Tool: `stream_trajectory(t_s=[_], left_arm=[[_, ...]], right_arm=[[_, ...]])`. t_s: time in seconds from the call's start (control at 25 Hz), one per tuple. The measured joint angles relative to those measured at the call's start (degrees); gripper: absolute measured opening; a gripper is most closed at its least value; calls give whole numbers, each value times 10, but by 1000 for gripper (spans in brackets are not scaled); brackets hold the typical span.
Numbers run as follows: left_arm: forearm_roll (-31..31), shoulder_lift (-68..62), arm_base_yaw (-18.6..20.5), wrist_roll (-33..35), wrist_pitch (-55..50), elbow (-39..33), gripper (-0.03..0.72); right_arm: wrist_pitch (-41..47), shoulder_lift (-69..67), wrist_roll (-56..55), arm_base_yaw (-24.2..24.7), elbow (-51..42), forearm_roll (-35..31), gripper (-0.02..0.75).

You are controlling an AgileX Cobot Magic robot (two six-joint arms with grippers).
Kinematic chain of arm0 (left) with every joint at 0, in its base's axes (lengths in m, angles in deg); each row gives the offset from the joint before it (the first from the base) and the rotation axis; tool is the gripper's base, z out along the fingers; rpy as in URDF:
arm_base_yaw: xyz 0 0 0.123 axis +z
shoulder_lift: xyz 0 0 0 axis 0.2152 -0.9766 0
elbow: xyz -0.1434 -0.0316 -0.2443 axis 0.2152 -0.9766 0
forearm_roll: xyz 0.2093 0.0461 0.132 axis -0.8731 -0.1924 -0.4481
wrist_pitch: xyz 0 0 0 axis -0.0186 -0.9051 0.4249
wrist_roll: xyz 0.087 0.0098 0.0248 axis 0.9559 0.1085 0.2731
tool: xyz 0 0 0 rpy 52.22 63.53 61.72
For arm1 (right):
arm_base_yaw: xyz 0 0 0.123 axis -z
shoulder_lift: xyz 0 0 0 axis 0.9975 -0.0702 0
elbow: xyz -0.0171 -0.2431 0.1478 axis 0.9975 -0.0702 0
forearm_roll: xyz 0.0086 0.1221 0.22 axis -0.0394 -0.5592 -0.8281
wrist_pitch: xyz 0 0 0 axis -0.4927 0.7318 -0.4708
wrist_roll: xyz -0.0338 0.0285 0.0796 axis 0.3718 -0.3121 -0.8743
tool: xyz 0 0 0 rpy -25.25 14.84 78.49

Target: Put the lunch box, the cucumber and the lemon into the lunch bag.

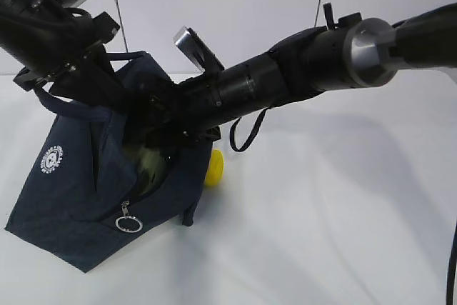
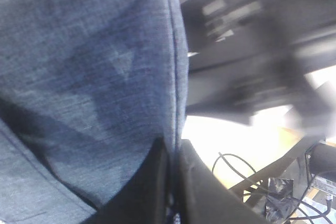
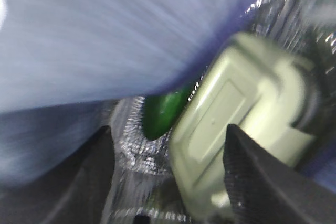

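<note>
The navy lunch bag [image 1: 71, 183] stands at the left, its mouth held open. My left gripper [image 2: 173, 182] is shut on the bag's fabric edge [image 2: 176, 77] and holds it up. My right gripper [image 3: 168, 171] is open inside the bag's mouth. Between and beyond its fingers I see the lunch box [image 3: 236, 124] with its pale green lid, and the dark green cucumber [image 3: 163, 111] beside it on the silver foil lining [image 3: 131, 145]. The lunch box shows faintly in the exterior view [image 1: 146, 166]. The yellow lemon [image 1: 213, 168] lies on the table just right of the bag.
The bag's metal zipper ring [image 1: 128, 223] hangs at its front. A loose black strap loop [image 1: 246, 133] hangs under the right arm. The white table [image 1: 335, 233] stretches to the right of the bag.
</note>
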Motion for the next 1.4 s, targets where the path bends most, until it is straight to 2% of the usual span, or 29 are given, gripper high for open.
stream_trajectory(t_s=[0.44, 0.6, 0.8, 1.0, 1.4], left_arm=[[-1, 0, 0, 0, 0, 0, 3], [-4, 0, 1, 0, 0, 0, 3], [-27, 18, 26, 0, -3, 0, 3], [-48, 40, 57, 0, -8, 0, 3], [-83, 42, 58, 1, -13, 0, 3]], right_arm=[[41, 57, 0, 45, 0, 86, 475], [47, 82, -6, 47, 0, 139, 475], [52, 102, -29, 47, 0, 218, 475], [55, 104, -56, 48, 0, 254, 476], [59, 104, -120, 57, 0, 329, 479]])
